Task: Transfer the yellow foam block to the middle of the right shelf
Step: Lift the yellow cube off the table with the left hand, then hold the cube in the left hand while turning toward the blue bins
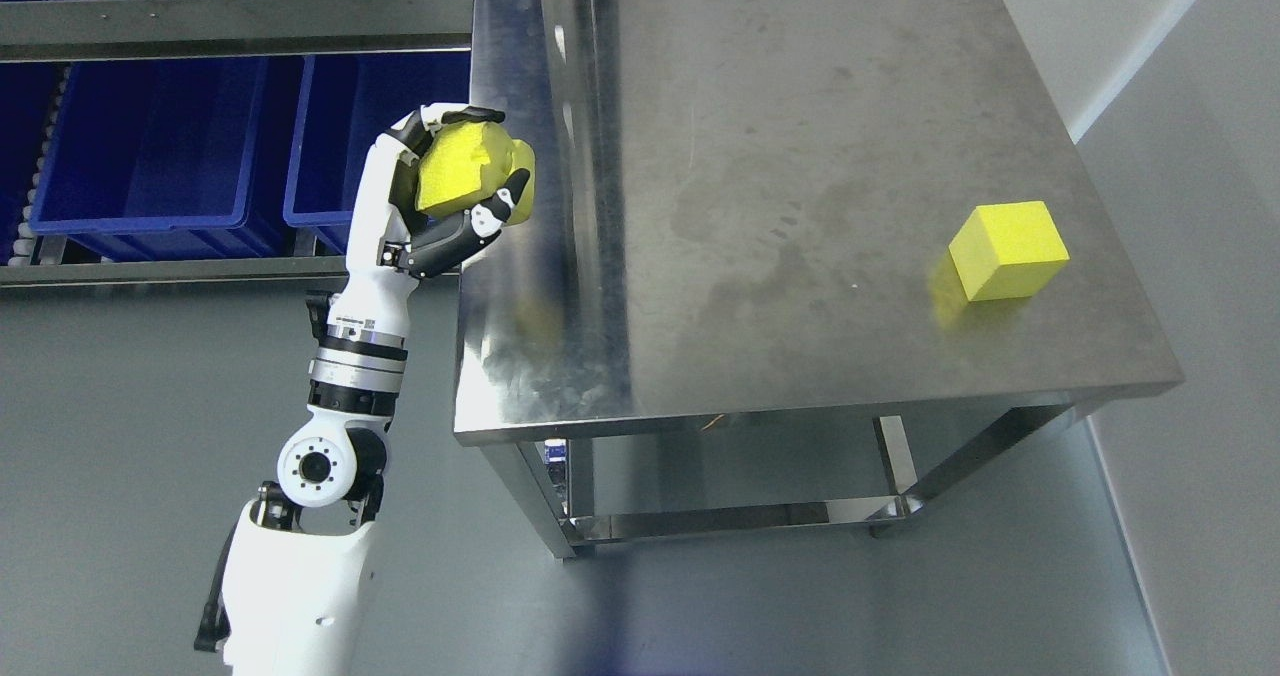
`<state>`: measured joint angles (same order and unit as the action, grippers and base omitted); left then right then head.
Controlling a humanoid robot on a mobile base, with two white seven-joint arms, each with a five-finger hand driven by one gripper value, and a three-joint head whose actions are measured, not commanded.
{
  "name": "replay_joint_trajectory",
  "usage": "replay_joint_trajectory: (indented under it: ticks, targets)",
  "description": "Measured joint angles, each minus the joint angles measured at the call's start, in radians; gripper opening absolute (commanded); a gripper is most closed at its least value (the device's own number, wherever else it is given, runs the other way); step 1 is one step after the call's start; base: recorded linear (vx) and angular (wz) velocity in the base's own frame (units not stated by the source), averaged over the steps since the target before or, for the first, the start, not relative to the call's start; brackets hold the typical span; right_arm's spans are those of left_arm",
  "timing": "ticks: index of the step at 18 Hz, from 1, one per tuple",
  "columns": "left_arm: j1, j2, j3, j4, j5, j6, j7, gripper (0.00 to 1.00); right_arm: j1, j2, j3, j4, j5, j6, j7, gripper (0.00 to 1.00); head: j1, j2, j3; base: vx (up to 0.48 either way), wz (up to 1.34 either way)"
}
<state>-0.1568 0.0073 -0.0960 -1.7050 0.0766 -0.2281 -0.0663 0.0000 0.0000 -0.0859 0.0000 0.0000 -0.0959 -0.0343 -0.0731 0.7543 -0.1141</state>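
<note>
My left hand point(470, 171) is raised beside the left edge of the steel table point(800, 106), with its fingers curled around a yellow foam block point(462, 171). The block is squeezed out of shape and held in the air just off the table's left edge, in front of the blue bins. A second yellow foam block point(1008, 249), a clean cube, sits on the table near its right edge. My right arm does not show.
Blue plastic bins point(150, 146) stand on a roller rack point(200, 26) at the upper left, behind my hand. The table has a lower frame point(740, 521) over a grey floor. A white wall point(1180, 76) rises to the right.
</note>
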Motion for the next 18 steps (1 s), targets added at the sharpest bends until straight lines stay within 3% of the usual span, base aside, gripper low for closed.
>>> replay_joint_trajectory:
  ticks: [7,18]
  targets:
    - [0.074,-0.003,0.023,0.000,0.062,-0.004,0.045,0.00,0.000,0.000,0.000,0.000,0.000,0.000,0.000,1.00,0.0000,0.000,0.000,-0.050,0.47]
    - [0.186,-0.006,0.128,-0.002,0.083,-0.002,0.058,0.00,0.000,0.000,0.000,0.000,0.000,0.000,0.000,1.00,0.0000,0.000,0.000,-0.066,1.12]
